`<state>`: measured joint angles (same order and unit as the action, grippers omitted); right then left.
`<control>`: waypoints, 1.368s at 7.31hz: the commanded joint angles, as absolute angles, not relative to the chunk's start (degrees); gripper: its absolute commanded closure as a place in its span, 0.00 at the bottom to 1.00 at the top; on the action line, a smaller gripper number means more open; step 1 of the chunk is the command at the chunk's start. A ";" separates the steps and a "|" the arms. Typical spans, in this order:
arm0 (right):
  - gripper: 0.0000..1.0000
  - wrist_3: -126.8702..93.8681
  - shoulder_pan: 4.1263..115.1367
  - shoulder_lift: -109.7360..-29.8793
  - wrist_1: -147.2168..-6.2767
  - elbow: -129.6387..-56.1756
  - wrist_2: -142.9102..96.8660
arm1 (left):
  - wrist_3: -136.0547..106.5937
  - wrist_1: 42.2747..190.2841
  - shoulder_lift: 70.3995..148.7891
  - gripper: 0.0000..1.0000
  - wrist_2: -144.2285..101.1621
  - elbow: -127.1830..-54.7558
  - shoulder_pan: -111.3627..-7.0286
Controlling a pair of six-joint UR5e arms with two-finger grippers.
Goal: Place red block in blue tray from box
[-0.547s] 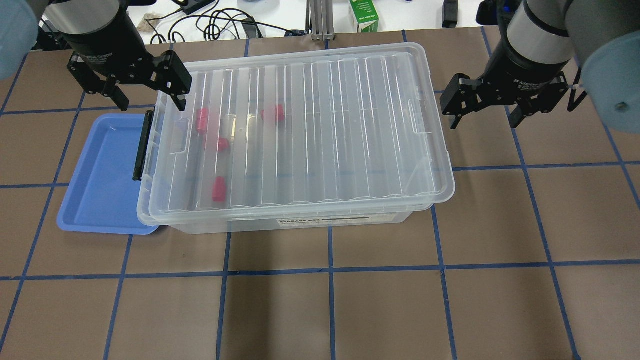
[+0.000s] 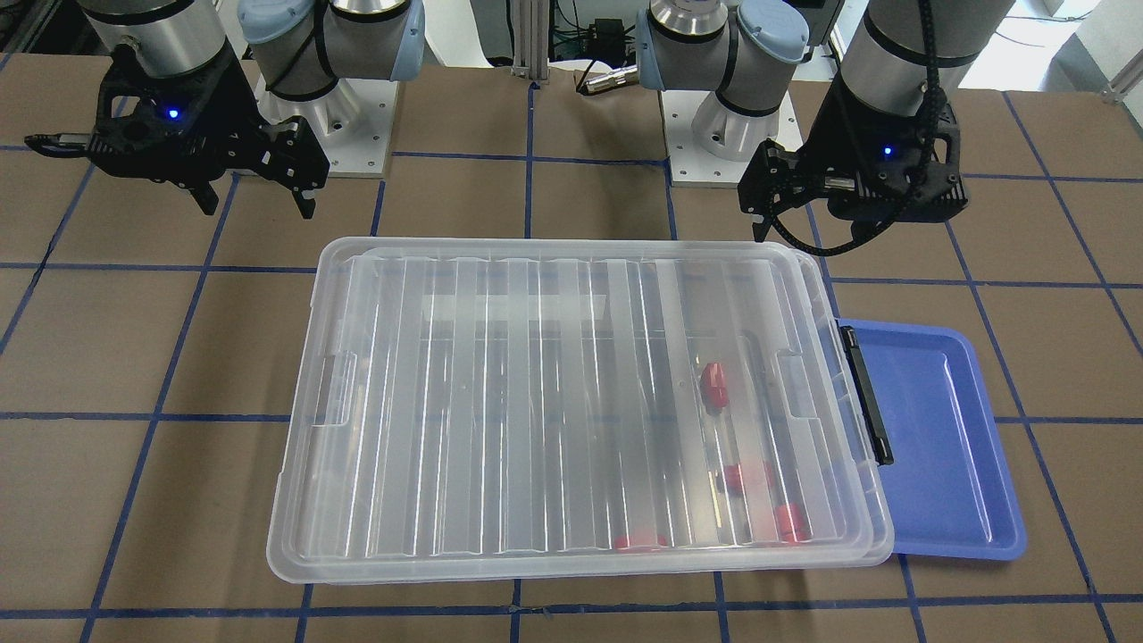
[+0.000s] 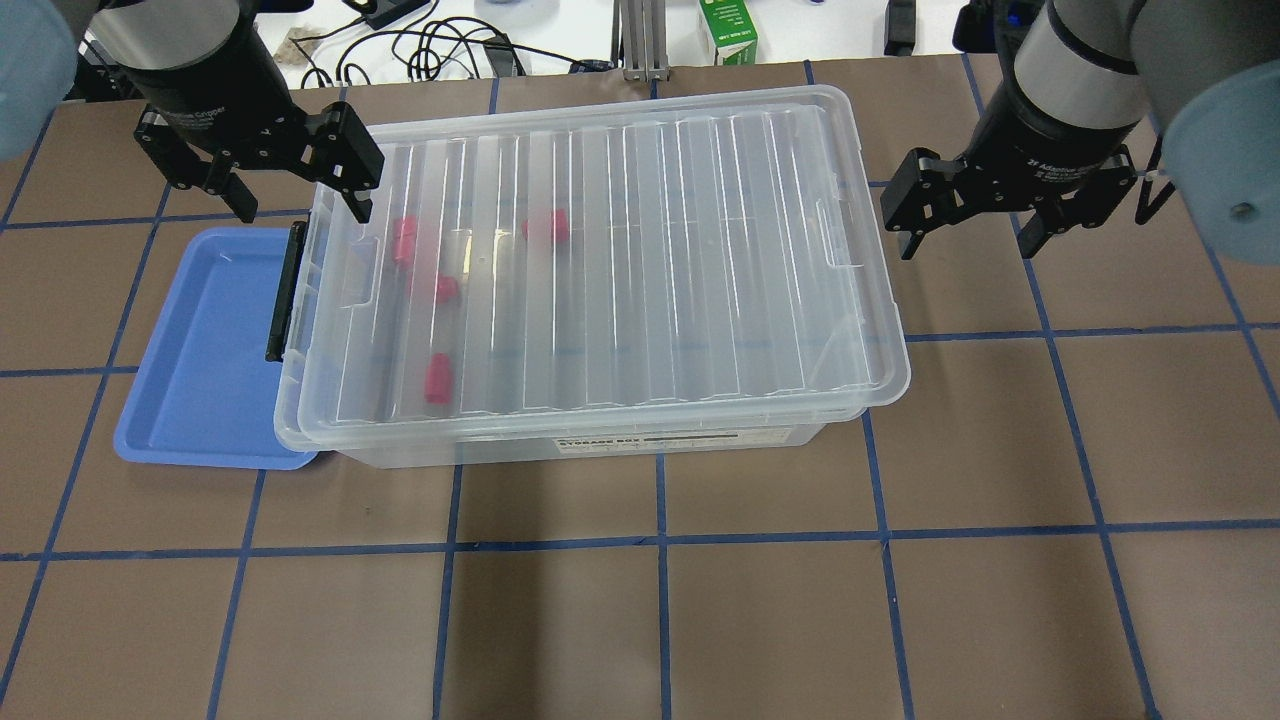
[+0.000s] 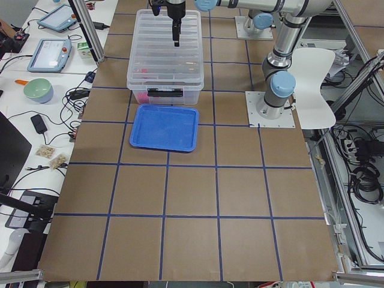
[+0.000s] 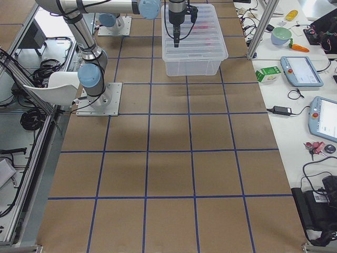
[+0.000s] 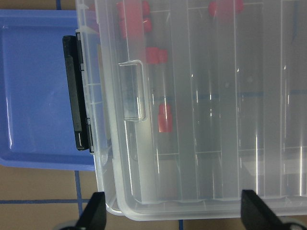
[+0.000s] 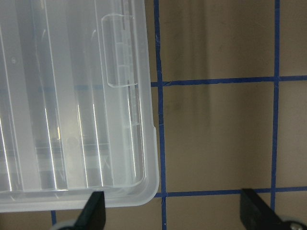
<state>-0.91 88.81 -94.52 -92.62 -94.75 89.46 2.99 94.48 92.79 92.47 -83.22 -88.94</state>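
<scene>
Around the box it's pretty roomy. Plain brown table with blue tape lines stretches off its labelled long side and past the end away from the latch. The tight spot is the latch end, where the tray sits right up against the box. From overhead the lid's rim overlaps the tray's edge, and the black latch runs along that end between them.

Off the box's other long side, past the table's edge, there's a green carton and a tangle of cables.

The ribbed clear lid is on, so it covers everything. The red blocks, four of them, are inside the box, bunched toward the latch end and showing through the plastic.

The left gripper hangs above the box's latch-end corner, pointing straight down, fingers spread wide with nothing between them. The right gripper hangs off the box's opposite end, mostly over bare table. It also points down, is wide open and carries nothing. Neither touches the box.
</scene>
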 commanded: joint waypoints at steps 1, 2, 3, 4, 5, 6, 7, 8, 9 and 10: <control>0.00 -0.88 88.51 -93.96 -94.04 -94.75 89.47 | 2.99 94.48 92.81 0.00 92.72 -83.23 -88.95; 0.00 -0.88 88.33 -92.82 -94.74 -94.75 91.39 | 2.99 94.48 92.90 0.00 92.72 -83.23 -88.95; 0.00 -0.79 88.33 -90.72 -94.75 -94.75 96.80 | 2.99 94.48 92.90 0.00 92.81 -83.23 -88.95; 0.00 -1.14 88.42 -88.79 -94.92 -94.66 101.73 | 2.99 94.48 92.90 0.00 92.90 -83.23 -88.95; 0.00 -1.75 88.42 -87.99 -94.92 -94.75 101.34 | 2.99 94.48 92.81 0.00 92.99 -83.23 -88.95; 0.00 -1.76 88.50 -86.06 -94.66 -93.96 100.90 | 2.99 94.48 92.90 0.00 92.99 -83.23 -88.95; 0.00 -1.76 88.51 -84.65 -94.66 -93.09 96.55 | 2.99 94.48 92.81 0.00 92.99 -83.23 -88.95; 0.00 -1.76 88.51 -83.94 -94.83 -91.68 93.02 | 2.99 94.48 92.90 0.00 92.90 -83.23 -88.86; 0.00 -1.84 88.51 -82.37 -94.83 -90.63 92.64 | 2.99 94.48 92.90 0.00 92.90 -83.23 -88.86; 0.00 -1.76 88.51 -80.53 -95.01 -90.53 91.94 | 2.99 94.48 92.81 0.00 92.99 -83.23 -88.86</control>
<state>-1.79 88.51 -82.66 -94.85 -91.16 93.20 2.99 94.48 92.87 92.93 -83.23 -88.87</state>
